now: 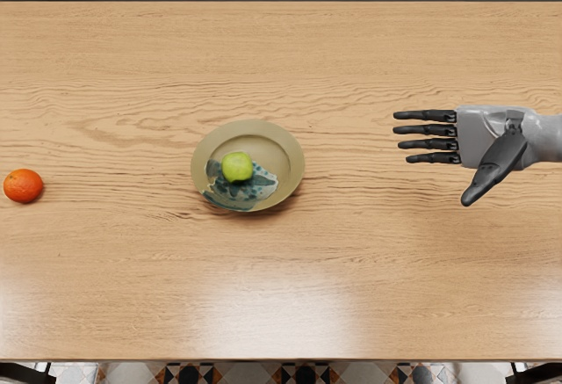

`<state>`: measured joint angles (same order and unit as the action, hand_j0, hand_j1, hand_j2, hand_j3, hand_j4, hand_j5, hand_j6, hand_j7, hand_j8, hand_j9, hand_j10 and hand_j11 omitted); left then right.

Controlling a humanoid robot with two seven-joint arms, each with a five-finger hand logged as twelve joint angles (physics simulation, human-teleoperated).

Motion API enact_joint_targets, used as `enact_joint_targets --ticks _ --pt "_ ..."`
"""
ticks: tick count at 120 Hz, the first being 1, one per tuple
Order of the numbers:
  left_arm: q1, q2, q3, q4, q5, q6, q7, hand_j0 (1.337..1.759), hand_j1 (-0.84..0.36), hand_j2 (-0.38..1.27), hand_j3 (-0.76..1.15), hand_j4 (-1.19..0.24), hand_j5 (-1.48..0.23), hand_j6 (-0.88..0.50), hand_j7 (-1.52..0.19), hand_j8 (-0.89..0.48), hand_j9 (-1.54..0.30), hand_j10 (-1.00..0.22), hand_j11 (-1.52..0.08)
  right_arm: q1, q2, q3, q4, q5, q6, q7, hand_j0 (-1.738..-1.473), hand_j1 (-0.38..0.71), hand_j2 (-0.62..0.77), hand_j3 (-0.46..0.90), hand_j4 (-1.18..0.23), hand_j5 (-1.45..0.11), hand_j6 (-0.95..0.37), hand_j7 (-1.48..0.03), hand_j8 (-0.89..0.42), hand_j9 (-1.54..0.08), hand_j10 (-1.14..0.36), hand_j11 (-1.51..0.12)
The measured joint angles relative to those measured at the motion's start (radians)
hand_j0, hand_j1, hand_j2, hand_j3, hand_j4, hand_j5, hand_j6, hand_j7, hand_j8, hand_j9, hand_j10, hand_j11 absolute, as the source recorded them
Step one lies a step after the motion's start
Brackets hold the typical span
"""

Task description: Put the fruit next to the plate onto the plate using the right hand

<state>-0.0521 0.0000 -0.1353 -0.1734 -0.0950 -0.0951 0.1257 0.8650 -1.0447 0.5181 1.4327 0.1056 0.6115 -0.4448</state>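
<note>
On the table (281,314) the apple (237,166) sat on the plate (283,148), so placing appeared complete, hence the right hand (465,138) hovered well apart, fingers (426,129) straight, parallel, holding nothing.

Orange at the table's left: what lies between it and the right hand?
In the head view, the plate with a green apple on it lies between the orange and the open right hand.

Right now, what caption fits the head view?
Open right hand beside a plate holding an apple; an orange lies far left.
</note>
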Motion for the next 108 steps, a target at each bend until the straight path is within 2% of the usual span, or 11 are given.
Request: enact_joint_targets --ticks 108 --pt "0.0 0.0 0.0 0.0 0.0 0.0 0.0 1.658 0.35 0.0 0.0 0.0 0.0 0.0 0.0 0.0 0.0 0.0 0.0 0.0 0.0 0.0 0.0 0.0 0.0 0.0 -1.658 -0.35 0.0 0.0 0.0 0.0 0.0 0.0 0.0 0.0 0.0 0.0"
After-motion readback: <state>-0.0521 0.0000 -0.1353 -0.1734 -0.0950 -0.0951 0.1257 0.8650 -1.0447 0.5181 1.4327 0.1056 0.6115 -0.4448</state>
